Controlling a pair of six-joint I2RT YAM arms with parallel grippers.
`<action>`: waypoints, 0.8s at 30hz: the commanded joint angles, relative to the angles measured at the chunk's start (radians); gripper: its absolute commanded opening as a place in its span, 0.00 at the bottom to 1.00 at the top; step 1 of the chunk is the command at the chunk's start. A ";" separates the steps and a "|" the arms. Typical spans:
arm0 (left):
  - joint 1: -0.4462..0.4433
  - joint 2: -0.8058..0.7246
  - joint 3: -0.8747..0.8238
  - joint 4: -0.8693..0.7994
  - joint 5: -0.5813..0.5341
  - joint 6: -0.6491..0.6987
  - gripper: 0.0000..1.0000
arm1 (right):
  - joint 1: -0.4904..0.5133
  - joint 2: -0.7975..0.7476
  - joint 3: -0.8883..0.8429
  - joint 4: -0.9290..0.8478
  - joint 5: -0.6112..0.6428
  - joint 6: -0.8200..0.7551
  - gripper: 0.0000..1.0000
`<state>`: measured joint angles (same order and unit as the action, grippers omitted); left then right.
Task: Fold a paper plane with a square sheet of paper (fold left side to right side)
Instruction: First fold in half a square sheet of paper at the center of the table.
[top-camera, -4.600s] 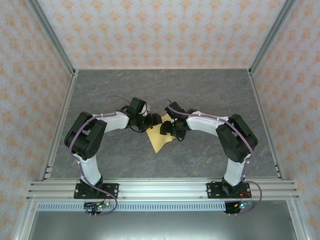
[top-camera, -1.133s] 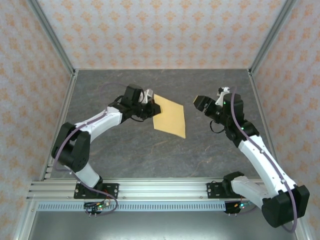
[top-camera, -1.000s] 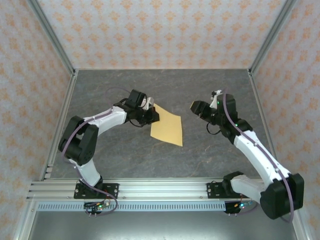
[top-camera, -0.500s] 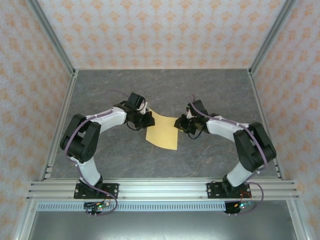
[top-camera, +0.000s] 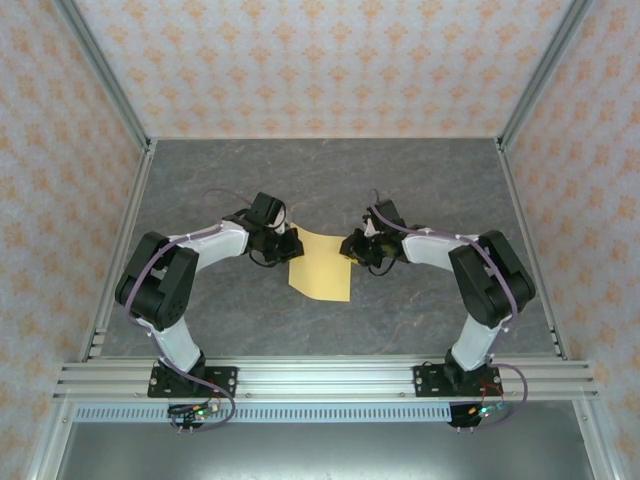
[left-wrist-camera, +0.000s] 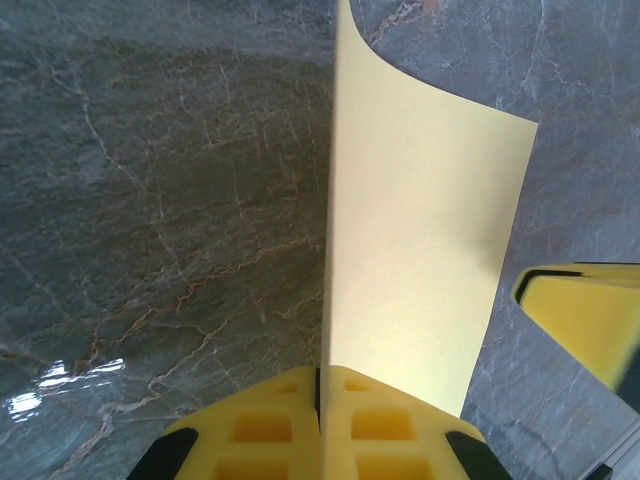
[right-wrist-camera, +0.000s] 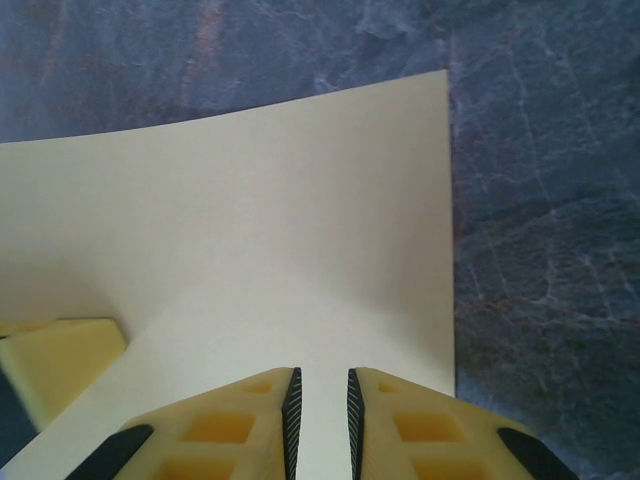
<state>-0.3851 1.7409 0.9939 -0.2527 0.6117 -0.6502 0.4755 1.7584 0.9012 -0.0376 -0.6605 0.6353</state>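
Note:
The square sheet of paper (top-camera: 322, 268) is plain yellow and lies mid-table, its left side lifted and curling. My left gripper (top-camera: 290, 246) is shut on that left edge. In the left wrist view the sheet (left-wrist-camera: 420, 230) runs edge-on out of the closed left gripper (left-wrist-camera: 322, 376). My right gripper (top-camera: 350, 247) sits at the sheet's right edge. In the right wrist view the right gripper (right-wrist-camera: 320, 385) hovers over the flat sheet (right-wrist-camera: 260, 230), jaws a narrow gap apart and nothing pinched between them.
The grey marbled tabletop (top-camera: 420, 190) surrounds the sheet, with patterned walls and metal frame posts around it. One yellow finger of the right gripper (left-wrist-camera: 585, 310) shows in the left wrist view. A finger of the left gripper (right-wrist-camera: 60, 365) shows in the right wrist view.
The right arm swung in from the right side to the sheet's right edge, and its jaws narrowed. The left gripper kept hold and drew the sheet slightly nearer.

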 joint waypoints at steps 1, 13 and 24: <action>0.004 -0.033 0.025 0.012 0.003 0.004 0.05 | 0.003 0.025 0.026 -0.018 0.004 0.008 0.24; -0.022 -0.078 0.051 0.156 0.166 -0.065 0.52 | 0.003 0.078 0.039 -0.117 0.075 -0.034 0.23; -0.063 0.021 0.057 0.291 0.207 -0.150 0.61 | -0.001 0.020 -0.004 0.018 0.032 -0.019 0.26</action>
<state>-0.4412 1.7279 1.0332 -0.0261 0.7895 -0.7647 0.4755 1.8034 0.9230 -0.0612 -0.6498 0.6239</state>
